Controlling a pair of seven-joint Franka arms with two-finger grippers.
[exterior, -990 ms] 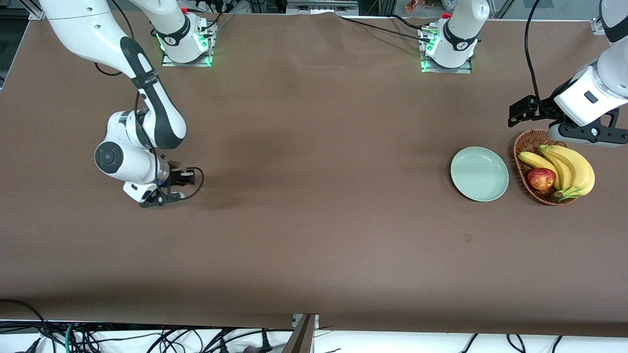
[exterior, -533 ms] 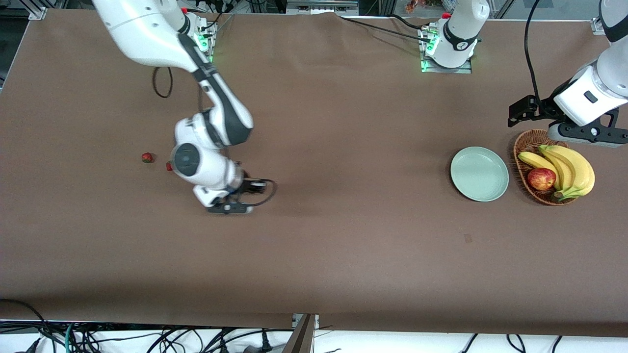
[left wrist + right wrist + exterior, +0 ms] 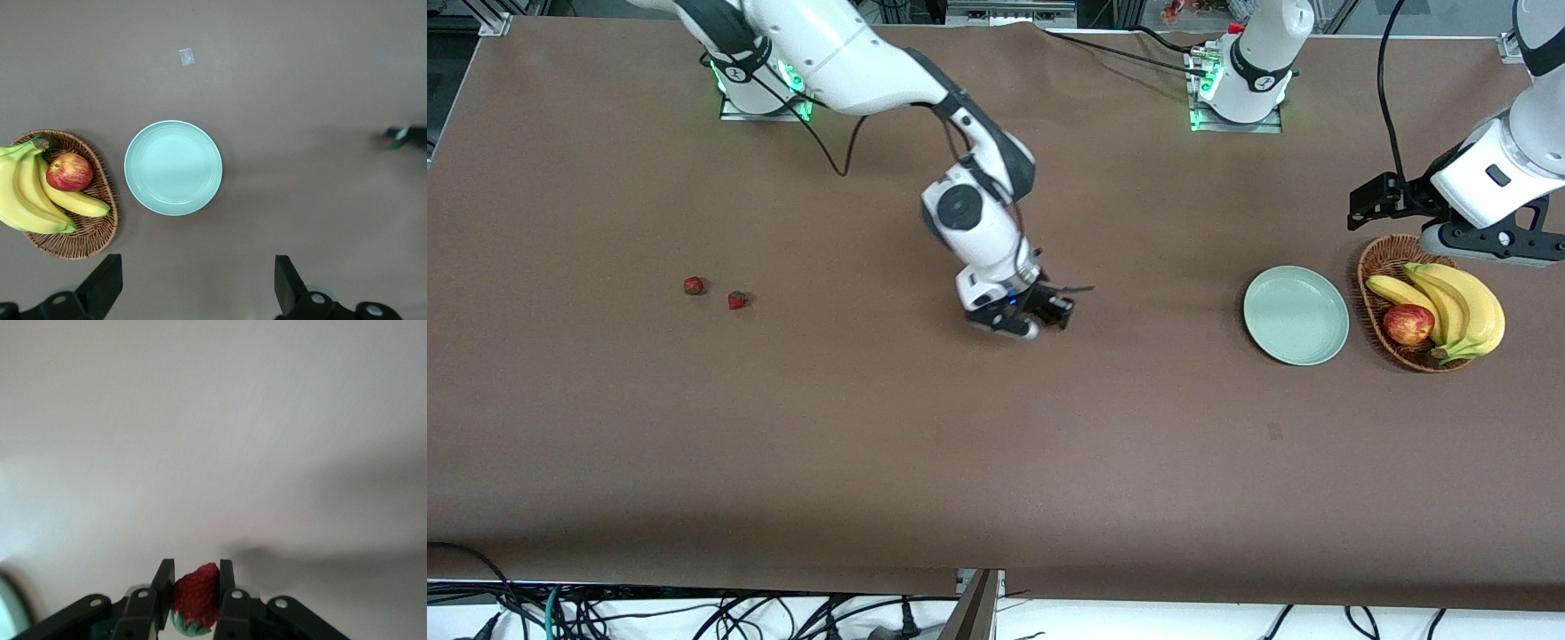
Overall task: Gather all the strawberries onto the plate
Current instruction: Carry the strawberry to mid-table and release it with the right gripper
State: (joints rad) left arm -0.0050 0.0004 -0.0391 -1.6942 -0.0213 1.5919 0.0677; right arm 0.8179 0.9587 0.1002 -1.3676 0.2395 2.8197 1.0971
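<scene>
Brown table (image 3: 960, 462) w/ two white robot arms based along its top edge in the front view.

Right arm reaches out over the middle of the table. Right gripper (image 3: 1049, 311) hangs in the air over bare tabletop, between the loose berries and the plate, nearer the plate. Its fingers (image 3: 164, 587) are clamped tight on a strawberry (image 3: 197, 597): red body pinched between the two pads, green cap toward the gripper body.

Left arm waits at its own end of the table. Left gripper (image 3: 1371, 203) is up over the table just beside the basket, fingers (image 3: 100, 283) spread wide, nothing between them.

Wicker basket (image 3: 1376, 258) sits at the left arm's end, holding a bunch of yellow bananas (image 3: 1463, 307) and a red-yellow apple (image 3: 1408, 324).

Plate (image 3: 1296, 316), pale mint green, round, lies just beside the basket toward the table's middle, not touching it as far as the wrist view shows. No berry on it yet.

Two more strawberries (image 3: 694, 285) lie on the table toward the right arm's end, near each other but apart; second one (image 3: 736, 300) is slightly nearer the front camera. Both well apart from the plate.

Small pale scrap (image 3: 187, 57) on the cloth, nearer the front camera than the plate.
</scene>
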